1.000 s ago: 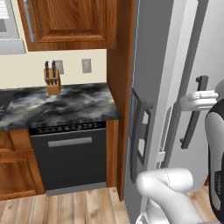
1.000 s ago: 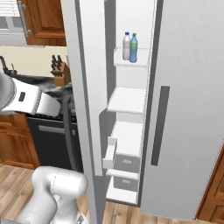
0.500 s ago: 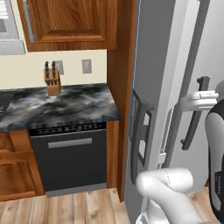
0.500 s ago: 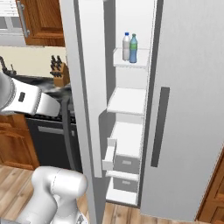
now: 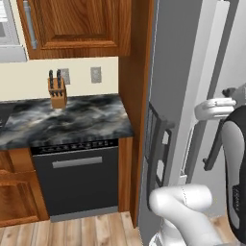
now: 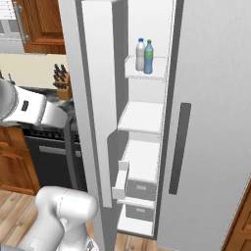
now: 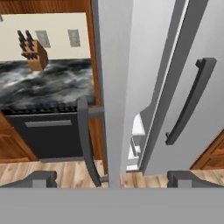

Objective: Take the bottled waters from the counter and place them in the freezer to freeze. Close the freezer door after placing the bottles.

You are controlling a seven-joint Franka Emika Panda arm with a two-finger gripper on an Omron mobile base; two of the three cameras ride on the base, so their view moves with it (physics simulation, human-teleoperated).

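The two bottled waters stand side by side on an upper white shelf inside the freezer: a white one with a blue cap and a blue-green one with a green cap. The freezer door stands partly open, its outer face with the dispenser recess turned toward the counter. My gripper is open and holds nothing. It faces the door's grey edge from a short way off, one fingertip on each side of it. The door's dark handle is just left of that edge.
A black dishwasher sits under the counter, and a knife block stands at the back wall. The right fridge door with its dark handle is closed. Wooden cabinets hang above.
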